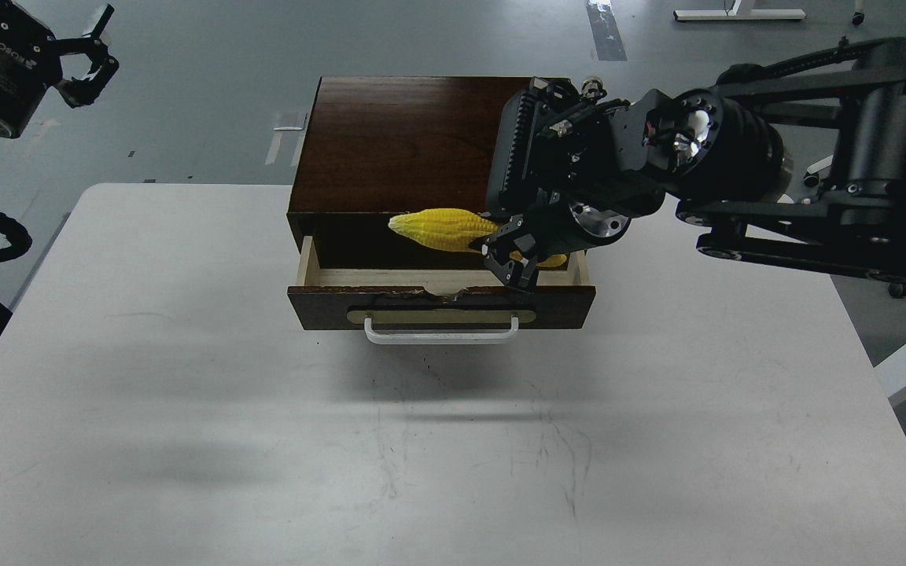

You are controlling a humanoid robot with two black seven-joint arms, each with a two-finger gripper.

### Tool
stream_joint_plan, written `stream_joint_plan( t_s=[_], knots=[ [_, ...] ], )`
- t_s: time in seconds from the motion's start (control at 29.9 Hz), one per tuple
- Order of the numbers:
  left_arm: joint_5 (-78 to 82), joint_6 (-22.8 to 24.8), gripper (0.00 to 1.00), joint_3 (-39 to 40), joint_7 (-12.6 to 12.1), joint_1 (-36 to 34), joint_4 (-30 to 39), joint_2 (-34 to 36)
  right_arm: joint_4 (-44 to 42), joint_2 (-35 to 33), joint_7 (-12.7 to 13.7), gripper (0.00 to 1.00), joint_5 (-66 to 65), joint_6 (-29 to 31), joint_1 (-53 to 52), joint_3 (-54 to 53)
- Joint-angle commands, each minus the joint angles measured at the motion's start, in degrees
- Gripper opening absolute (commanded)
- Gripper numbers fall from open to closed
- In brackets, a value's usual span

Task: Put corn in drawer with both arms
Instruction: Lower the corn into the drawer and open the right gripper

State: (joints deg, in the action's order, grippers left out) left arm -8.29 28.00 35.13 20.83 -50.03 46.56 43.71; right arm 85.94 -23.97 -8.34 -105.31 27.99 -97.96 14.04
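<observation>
A white worktop filled most of the view, its surface marked with faint grey scuffs and scratches near the middle. Beyond it lay a grey floor with a strip of tape and a small pale patch. A white frame base stood far back.

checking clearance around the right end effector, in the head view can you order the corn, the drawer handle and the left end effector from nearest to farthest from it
1. The corn: held in the right end effector, sticking out to its left over the open drawer.
2. The drawer handle: just below, on the drawer front.
3. The left end effector: far off, raised at the top left corner.
</observation>
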Motion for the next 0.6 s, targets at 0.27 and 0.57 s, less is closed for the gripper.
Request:
stream_joint_plan(
  t_s=[0.27,0.57],
  knots=[
    [0.03,0.0,0.98,0.03,0.0,0.19,-0.33,0.15,-0.42,1.73,0.08,0.27,-0.33,0.01,1.2,0.2],
    [0.03,0.0,0.98,0.03,0.08,0.28,-0.41,0.24,-1.83,2.7,0.08,0.55,-0.33,0.01,1.64,0.11]
  ],
)
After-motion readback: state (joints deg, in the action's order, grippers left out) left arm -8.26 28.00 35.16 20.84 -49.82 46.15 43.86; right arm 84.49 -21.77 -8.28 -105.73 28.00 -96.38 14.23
